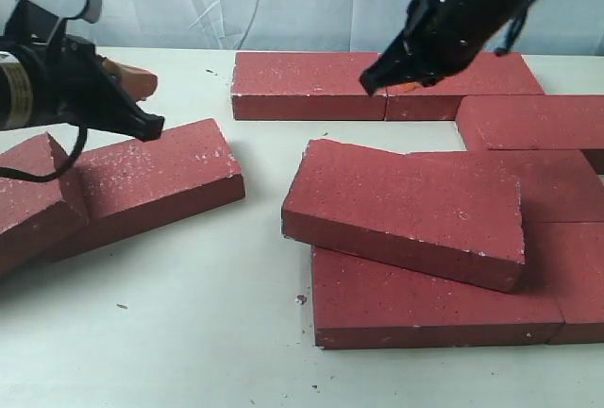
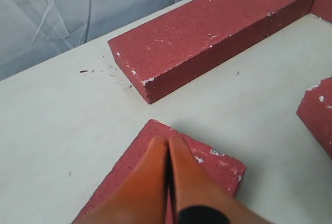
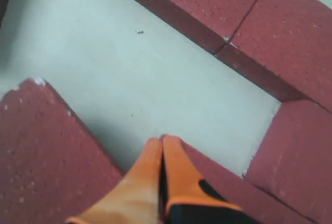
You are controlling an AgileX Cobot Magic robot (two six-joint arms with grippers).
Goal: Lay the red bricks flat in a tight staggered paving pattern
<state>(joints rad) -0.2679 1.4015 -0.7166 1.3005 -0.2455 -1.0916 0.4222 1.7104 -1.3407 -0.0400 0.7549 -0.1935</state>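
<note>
Nearest, dark-red rough slab-like paving bricks (image 1: 425,312) lie flat toward the right edge of the pale tabletop (image 1: 170,323), a tilted brick (image 1: 406,212) askew on top. Back row (image 1: 307,85) of two runs along the far edge; left pair (image 1: 151,179) sits by the left edge. Left gripper (image 2: 167,142) and right gripper (image 3: 162,140) each over a brick, orange fingers (image 2: 148,180) pressed together, empty.

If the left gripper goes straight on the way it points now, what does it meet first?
Probably the near brick, whose corner lies right under the left gripper; depth is unclear. Past that, bare table, then the back-row brick.
</note>
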